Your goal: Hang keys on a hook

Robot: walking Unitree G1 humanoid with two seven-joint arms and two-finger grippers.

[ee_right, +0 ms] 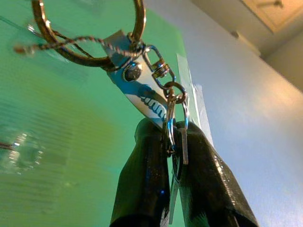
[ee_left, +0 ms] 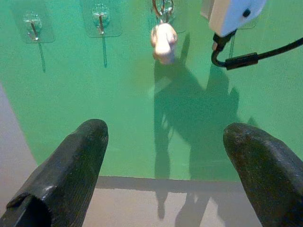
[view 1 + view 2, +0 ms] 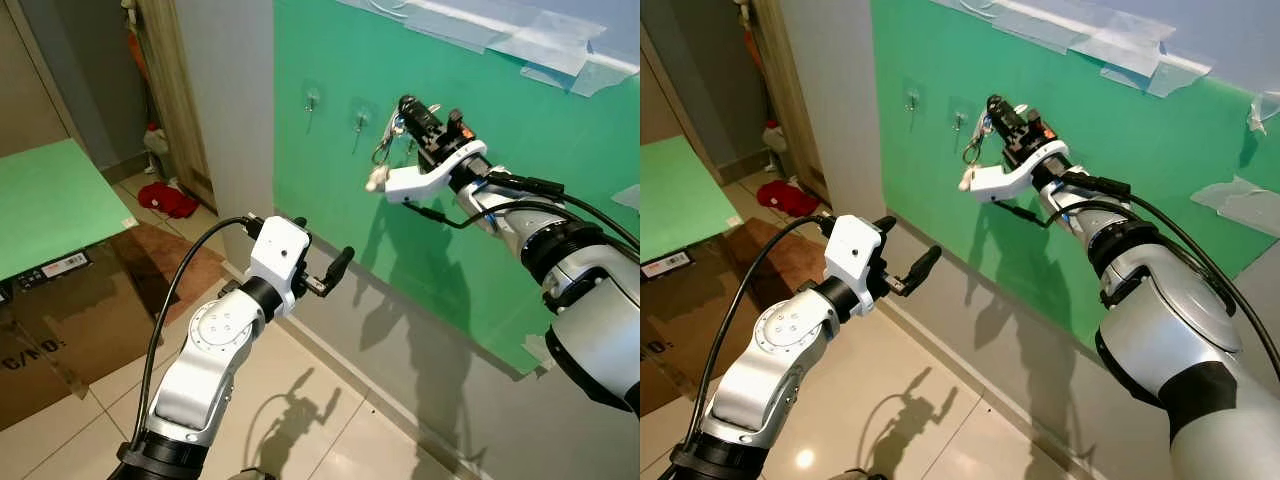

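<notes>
The keys [image 1: 173,137] are pinched between the two black fingers of the right gripper [image 3: 408,118], which is raised against the green wall panel [image 3: 330,200] just beside one of four clear adhesive hooks [image 3: 361,122]; another hook [image 3: 312,100] sits further to the robot's left. From the right wrist camera the fingers [image 1: 144,189] are closed on a small ring and flat key blade, with a swivel clasp, a blue-and-white tag and a large key ring [image 1: 90,33] above them (the ring's upper arc is cut off by the picture's edge). A pale fob [image 3: 375,180] dangles below the bunch. Whether the ring touches the hook cannot be told, since the hook is only a blurred glint in that view. The left gripper [image 3: 325,275] is held low in front of the grey lower wall, well apart from the hooks, its fingers [image 2: 71,165] spread wide with nothing between them. A green tabletop [image 3: 50,200] and a red object [image 3: 168,200] on the floor lie to the left.
</notes>
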